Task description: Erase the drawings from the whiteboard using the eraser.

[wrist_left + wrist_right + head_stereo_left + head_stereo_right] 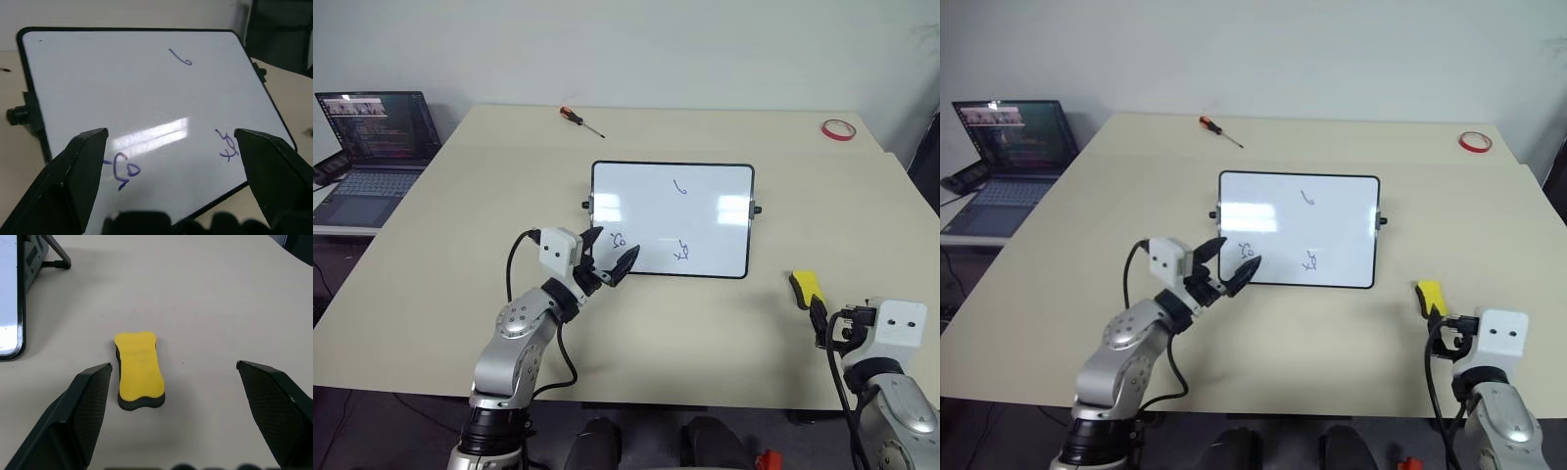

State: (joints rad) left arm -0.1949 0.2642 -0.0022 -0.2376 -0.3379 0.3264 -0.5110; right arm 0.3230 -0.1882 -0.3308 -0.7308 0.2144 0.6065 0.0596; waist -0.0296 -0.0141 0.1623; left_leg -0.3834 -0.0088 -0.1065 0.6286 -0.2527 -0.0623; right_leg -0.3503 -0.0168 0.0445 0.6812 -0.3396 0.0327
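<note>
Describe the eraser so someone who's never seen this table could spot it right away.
On the beige table, look past the whiteboard to its right, near the front edge. The eraser lies there, just ahead of the right hand: a small bright yellow block with a dark underside.

Bright even light, glare streaks on whiteboard [672, 217], soft shadows

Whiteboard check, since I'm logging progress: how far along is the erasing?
Nothing is erased yet: all three drawings remain on the whiteboard. In hand: the open right gripper is lined up on the eraser, which lies untouched on the table; the open left gripper hovers at the board's near left corner. Left: grasp, then wipe.
</note>
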